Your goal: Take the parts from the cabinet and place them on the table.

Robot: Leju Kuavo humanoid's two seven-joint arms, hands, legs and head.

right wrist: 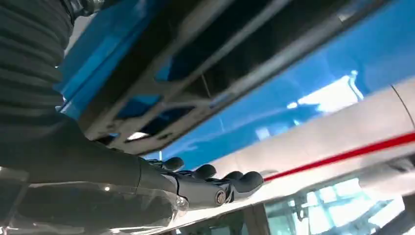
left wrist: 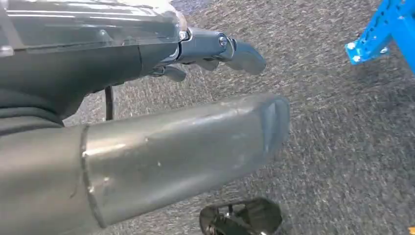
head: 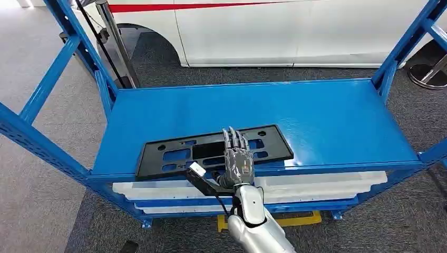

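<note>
A flat black plastic frame part (head: 168, 153) with several cut-outs lies near the front edge of the blue shelf (head: 337, 121). My right hand (head: 237, 158) reaches in from below and lies over the middle of the part with its fingers straight and together, gripping nothing. In the right wrist view the same part (right wrist: 195, 63) runs across the blue surface close to the stretched fingers (right wrist: 205, 182). My left hand (left wrist: 210, 49) hangs over grey carpet, fingers loosely extended and empty.
Blue uprights (head: 47, 84) flank the shelf on both sides. White trays (head: 327, 182) sit on the level below. A white vehicle (head: 263, 31) stands behind the rack. A yellow piece (head: 300, 219) lies on the floor under it. A blue rack foot (left wrist: 377, 34) is near my left hand.
</note>
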